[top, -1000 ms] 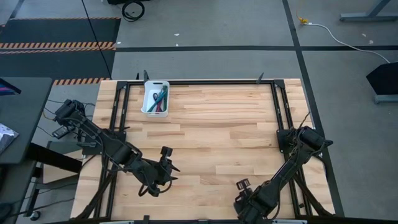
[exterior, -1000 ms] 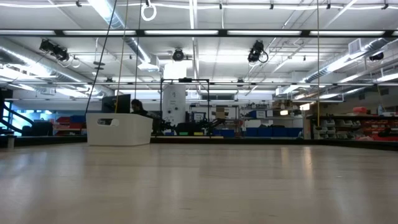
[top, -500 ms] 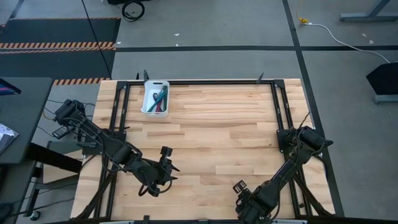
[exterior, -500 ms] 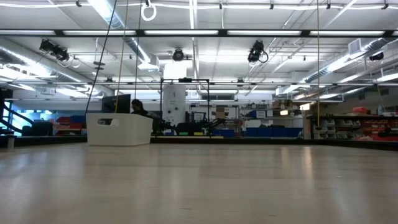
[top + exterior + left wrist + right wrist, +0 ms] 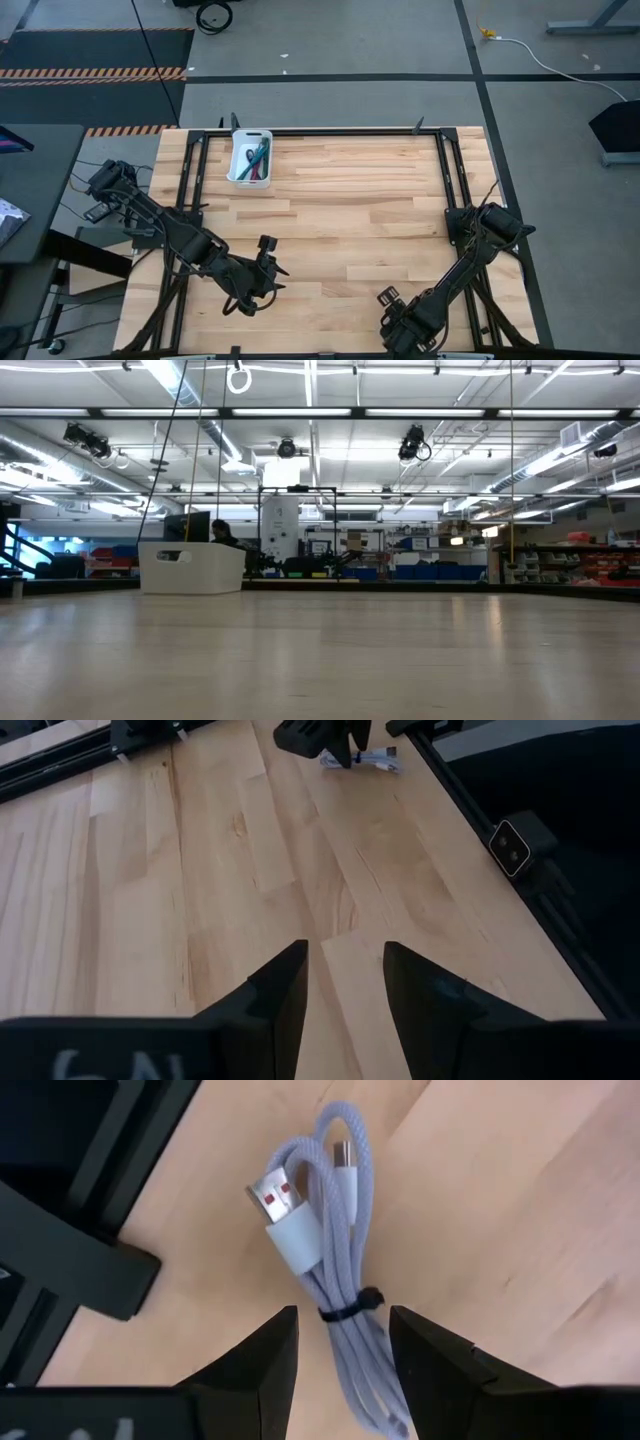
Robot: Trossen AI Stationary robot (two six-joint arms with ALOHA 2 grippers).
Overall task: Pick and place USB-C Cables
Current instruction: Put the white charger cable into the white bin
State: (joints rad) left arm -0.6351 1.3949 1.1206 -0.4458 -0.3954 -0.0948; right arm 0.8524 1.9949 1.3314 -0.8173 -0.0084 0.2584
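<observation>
Near the worktop's front edge, on the right, the right end effector hangs low over a pale lilac-grey USB-C cable — a small coil bound with a dark tie, lying flat on the wood. Its two fingers are spread, one either side of the bundle's lower strands, not clenched on it. In the high view this end effector sits at the end of its folded arm.

At the far left of the worktop stands a white bin holding the other cables: green, teal and magenta strands show, though I cannot separate every bundle. The low view shows the bin's side.

The left end effector waits at front left — released, fingers apart above bare wood.
</observation>
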